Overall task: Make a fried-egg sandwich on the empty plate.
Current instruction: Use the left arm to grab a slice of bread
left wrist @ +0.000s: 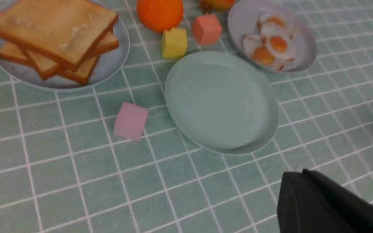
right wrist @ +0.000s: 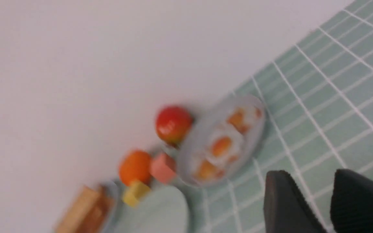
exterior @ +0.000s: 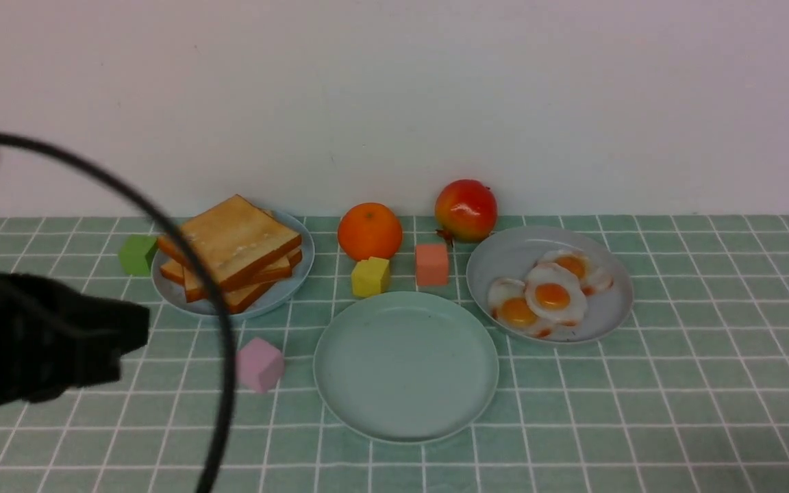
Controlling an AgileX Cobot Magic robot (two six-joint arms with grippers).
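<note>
The empty plate [exterior: 406, 366] [left wrist: 220, 100], round and mint green, lies at the table's middle with nothing on it. No fried-egg sandwich is in view. Three toast slices [exterior: 230, 250] [left wrist: 53, 29] are stacked on a pale blue plate [exterior: 283, 291] at the back left. Three fried eggs [exterior: 548, 294] [left wrist: 272, 42] lie on a grey plate [exterior: 504, 257] at the right. My left gripper [exterior: 142, 329] [left wrist: 295, 173] is shut and holds nothing, hovering left of the empty plate. My right gripper [right wrist: 309, 173] stands open and empty; it is out of the front view.
An orange [exterior: 369, 231] and a red fruit [exterior: 466, 209] sit by the back wall. Yellow [exterior: 370, 276] and salmon [exterior: 431, 263] cubes stand behind the empty plate. A pink cube [exterior: 259, 364] is to its left, a green cube [exterior: 138, 255] beside the toast. A black cable [exterior: 220, 322] arcs across the left.
</note>
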